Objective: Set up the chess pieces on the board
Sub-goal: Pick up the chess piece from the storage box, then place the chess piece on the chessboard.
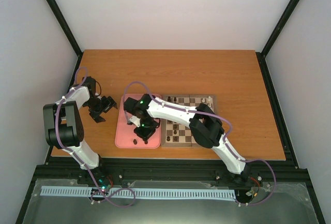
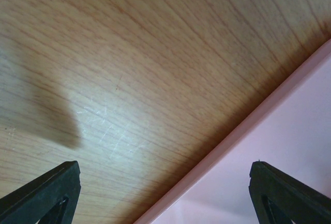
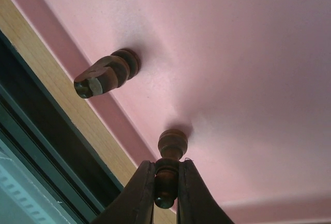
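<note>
My right gripper is shut on a dark brown chess piece, whose base rests on the pink tray. A second dark chess piece stands on the tray near its edge, to the left of the held one. From above, the right gripper hangs over the tray's lower part, and the other piece is beside it. The board lies to the right of the tray, with several dark pieces on it. My left gripper is open with nothing between its fingers, over the table just beside the tray's left edge.
The pink tray lies on the wooden table against the board's left side. My right arm reaches across the board. The table's near edge and a black frame rail run just past the tray.
</note>
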Available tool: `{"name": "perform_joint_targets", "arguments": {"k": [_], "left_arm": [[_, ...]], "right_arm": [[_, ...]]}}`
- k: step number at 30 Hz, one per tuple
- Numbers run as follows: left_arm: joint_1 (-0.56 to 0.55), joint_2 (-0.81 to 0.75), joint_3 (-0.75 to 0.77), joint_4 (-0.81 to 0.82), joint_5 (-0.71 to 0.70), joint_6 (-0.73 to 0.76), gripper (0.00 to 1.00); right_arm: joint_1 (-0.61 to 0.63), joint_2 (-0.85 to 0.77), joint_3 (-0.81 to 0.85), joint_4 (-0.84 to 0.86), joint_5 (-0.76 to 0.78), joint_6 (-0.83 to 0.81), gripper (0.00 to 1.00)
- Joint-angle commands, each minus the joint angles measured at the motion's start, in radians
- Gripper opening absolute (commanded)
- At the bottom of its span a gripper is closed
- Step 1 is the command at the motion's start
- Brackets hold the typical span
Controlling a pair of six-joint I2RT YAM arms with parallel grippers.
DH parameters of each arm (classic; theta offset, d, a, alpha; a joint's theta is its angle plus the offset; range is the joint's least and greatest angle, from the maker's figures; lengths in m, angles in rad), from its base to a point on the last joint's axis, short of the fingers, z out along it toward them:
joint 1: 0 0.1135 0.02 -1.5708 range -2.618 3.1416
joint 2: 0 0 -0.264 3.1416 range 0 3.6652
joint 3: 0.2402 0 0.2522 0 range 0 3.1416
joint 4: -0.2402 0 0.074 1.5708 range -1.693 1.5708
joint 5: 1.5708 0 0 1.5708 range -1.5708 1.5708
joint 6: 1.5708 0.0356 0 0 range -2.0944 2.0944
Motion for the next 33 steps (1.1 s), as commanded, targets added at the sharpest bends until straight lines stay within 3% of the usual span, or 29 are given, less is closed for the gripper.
{"name": "perform_joint_targets", "arguments": {"k": [1,7,13,33], "left_arm": [[0.002,-0.002,0.020,0.013,0.007,0.013,1.00],[0.002,-0.005,0.028,0.010,0.011,0.012,1.00],[0.002,-0.006,0.019,0.019,0.014,0.010,1.00],[0.002,-0.002,0.017,0.017,0.005,0.013,1.00]], "right_arm": [[0.010,-0.017,0.061,-0.057,0.074,0.001,0.03],[-0.025,-0.110,0.079,-0.124,0.142,0.025,0.03],[-0.097,-0.199,-0.061,-0.122,0.190,0.012,0.03],[-0.176,-0.268,-0.265,-0.029,0.246,0.008,0.03]]}}
